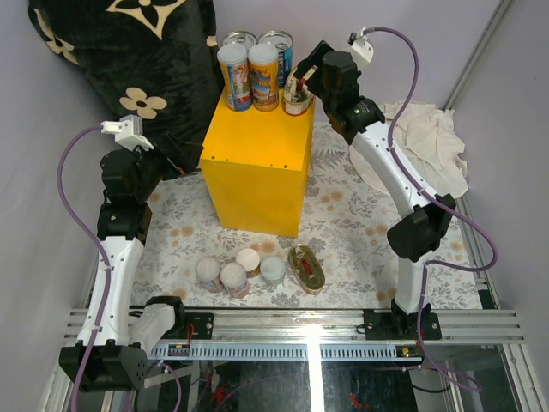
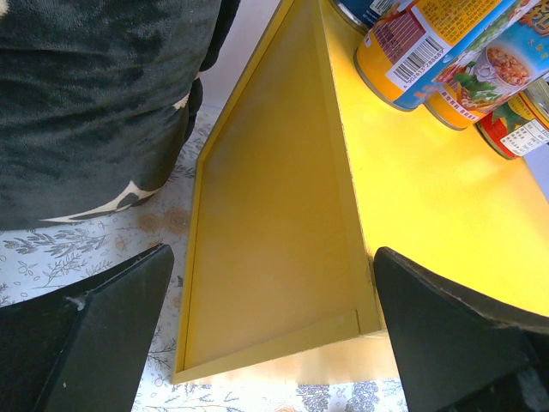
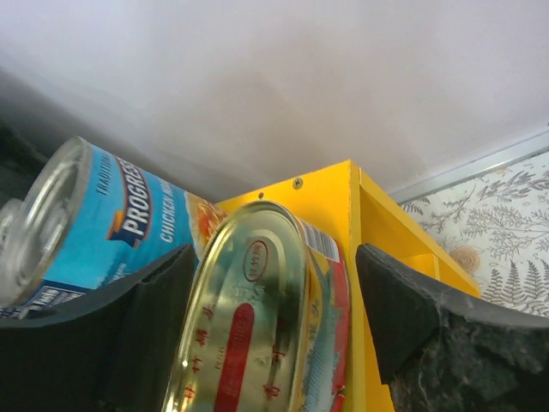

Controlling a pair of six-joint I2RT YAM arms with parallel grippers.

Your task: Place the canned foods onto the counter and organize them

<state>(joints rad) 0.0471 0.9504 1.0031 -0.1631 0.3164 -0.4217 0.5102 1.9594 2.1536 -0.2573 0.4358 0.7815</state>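
Top: bright yellow box-shaped wooden cabinet [image 1: 257, 172] has tall cartoon-label cans [image 1: 264, 77] and silver-topped cans [image 1: 276, 39] at the back of its top. The right gripper [image 1: 298, 88] is at an oval gold tin [image 1: 296, 105] on edge beside them, and small pale-lidded cans [image 1: 233, 276] plus a second flat gold tin [image 1: 306, 267] sit on the floral mat [image 1: 360, 215]. Left wrist: left gripper [image 2: 273, 253] jaws wide, nothing between, facing the cabinet. Right wrist: jaws straddle the upright tin with a gap at one finger [image 3: 412, 318], not clamped, blue-labelled can [image 3: 103, 232] just beside.
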